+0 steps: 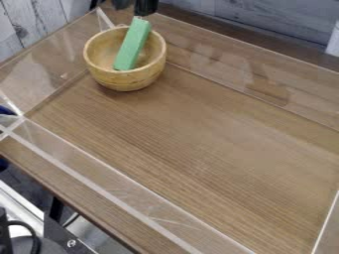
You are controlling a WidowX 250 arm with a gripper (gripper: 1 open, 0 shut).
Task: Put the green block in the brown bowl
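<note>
The green block [133, 46] stands slanted inside the brown bowl [123, 71], its lower end down in the hollow and its upper end leaning over the far rim, poking a little above it. It looks like a stiff, light bar, probably wood or plastic, with plain matte faces that should not be slippery. It is long and flat, so the sensible place to take it would be across the narrow width near the middle or the upper end, where the faces stand free of the bowl wall. It does not look fragile, though resting propped as it is, a nudge could tip it out over the rim.

The bowl is thick-walled, pale wood with visible grain, and sits near the far left corner of the wooden desk [199, 139], which is edged by low clear walls. It seems heavy enough to stay put under the block.

Just above the block's top end, at the upper edge of the view, a dark part of the pincer [146, 5] shows. Most of it is cut off, but it stands released and apart from the block, gripping nothing. Judging by how things lie, the placing looks done.
</note>
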